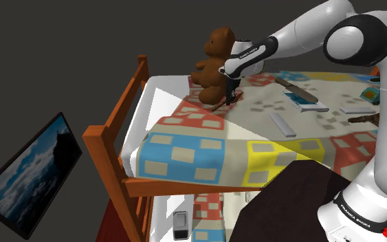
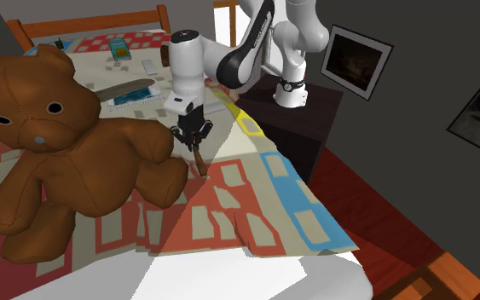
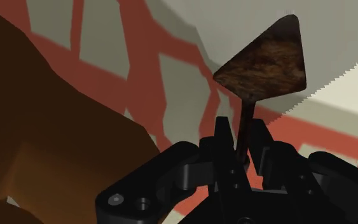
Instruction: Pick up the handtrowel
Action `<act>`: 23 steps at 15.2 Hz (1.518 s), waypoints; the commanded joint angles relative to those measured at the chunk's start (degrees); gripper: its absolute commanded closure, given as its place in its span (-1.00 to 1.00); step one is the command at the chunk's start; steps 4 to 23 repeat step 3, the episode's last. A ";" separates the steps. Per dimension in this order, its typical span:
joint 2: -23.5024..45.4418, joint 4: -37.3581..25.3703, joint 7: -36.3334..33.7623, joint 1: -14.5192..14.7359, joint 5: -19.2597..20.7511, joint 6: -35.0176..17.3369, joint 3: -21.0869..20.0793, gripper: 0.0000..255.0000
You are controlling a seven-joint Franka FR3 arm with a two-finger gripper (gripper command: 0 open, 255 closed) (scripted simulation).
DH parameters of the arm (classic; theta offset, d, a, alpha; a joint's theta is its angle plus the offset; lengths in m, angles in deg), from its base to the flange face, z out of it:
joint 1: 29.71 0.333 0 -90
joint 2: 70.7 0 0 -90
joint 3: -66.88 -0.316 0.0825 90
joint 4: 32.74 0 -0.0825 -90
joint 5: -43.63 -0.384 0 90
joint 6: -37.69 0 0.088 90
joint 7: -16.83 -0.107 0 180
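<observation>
Brown trowel (image 3: 266, 63) clamped in pincer (image 3: 241, 137) by its thin shank, with the triangular blade projecting beyond the fingertips. Positioned over the patchwork bed (image 2: 263, 192), just beside the bear (image 2: 76, 153), near its leg. Contact between blade tip and bed: cannot tell.

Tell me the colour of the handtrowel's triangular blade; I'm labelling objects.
Mottled dark brown. The handtrowel's triangular blade shows best in the wrist view.

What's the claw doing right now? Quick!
Gripper: closed, holding the trowel by its thin neck.
</observation>
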 commanded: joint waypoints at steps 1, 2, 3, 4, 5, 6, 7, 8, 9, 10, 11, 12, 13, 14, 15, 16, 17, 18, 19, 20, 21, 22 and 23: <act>-0.82 -0.45 -0.11 0.06 0.19 1.28 0.11 1.00; -0.89 -0.48 -0.12 0.07 0.21 1.37 0.12 1.00; -0.88 -0.48 -0.12 0.07 0.21 1.37 0.12 1.00; -0.88 -0.48 -0.12 0.07 0.21 1.37 0.12 1.00; -0.88 -0.48 -0.12 0.07 0.21 1.37 0.12 1.00; -0.88 -0.48 -0.12 0.07 0.21 1.37 0.12 1.00; -0.88 -0.48 -0.12 0.07 0.21 1.37 0.12 1.00; -0.88 -0.48 -0.12 0.07 0.21 1.37 0.12 1.00; -0.88 -0.48 -0.12 0.07 0.21 1.37 0.12 1.00; -0.88 -0.48 -0.12 0.07 0.21 1.37 0.12 1.00; -0.88 -0.48 -0.12 0.07 0.21 1.37 0.12 1.00; -0.88 -0.48 -0.12 0.07 0.21 1.37 0.12 1.00; -0.88 -0.48 -0.12 0.07 0.21 1.37 0.12 1.00; -0.88 -0.48 -0.12 0.07 0.21 1.37 0.12 1.00; -0.88 -0.48 -0.12 0.07 0.21 1.37 0.12 1.00; -0.88 -0.48 -0.12 0.07 0.21 1.37 0.12 1.00; -0.88 -0.48 -0.12 0.07 0.21 1.37 0.12 1.00; -0.88 -0.48 -0.12 0.07 0.21 1.37 0.12 1.00; -0.88 -0.48 -0.12 0.07 0.21 1.37 0.12 1.00; -0.88 -0.48 -0.12 0.07 0.21 1.37 0.12 1.00; -0.88 -0.48 -0.12 0.07 0.21 1.37 0.12 1.00; -0.88 -0.48 -0.12 0.07 0.21 1.37 0.12 1.00; -0.88 -0.48 -0.12 0.07 0.21 1.37 0.12 1.00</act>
